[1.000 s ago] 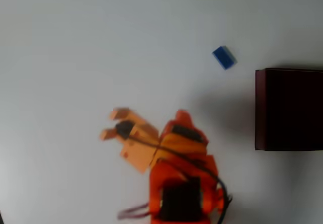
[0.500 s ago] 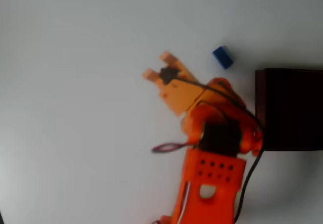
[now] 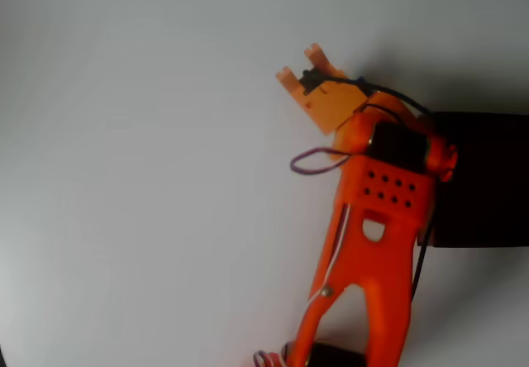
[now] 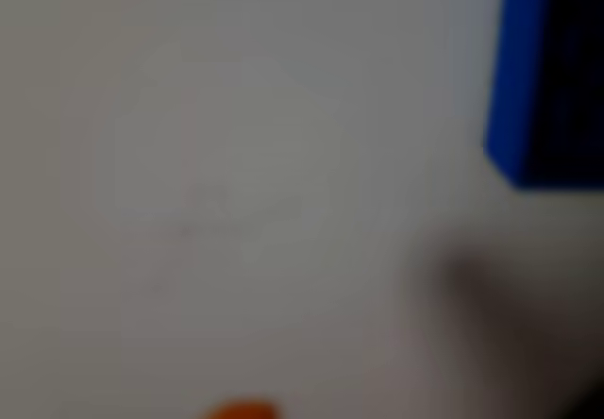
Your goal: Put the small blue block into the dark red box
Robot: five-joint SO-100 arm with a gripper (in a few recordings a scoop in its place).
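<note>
Now the orange arm reaches farther up the white table than half a second ago, when its gripper lay lower and to the left of the dark red box; a second ago it sat lower still, near the bottom edge of the overhead view. The gripper points up and left, above and to the left of the dark red box, with its two pale orange fingertips parted by a gap and nothing between them, so it is released. In the overhead view the arm's body covers the spot above the box's left corner where the small blue block lay in both earlier frames. The wrist view, heavily blurred, shows the small blue block at the right edge on the table, a flat-faced shape with a lighter left side and a darker top.

By count: one arm, one box, one block. The box is rectangular with a very dark interior; its left wall is partly overlapped by the arm. The arm looks like smooth moulded plastic with a grid of small holes, and a thin looped wire hangs beside it.
</note>
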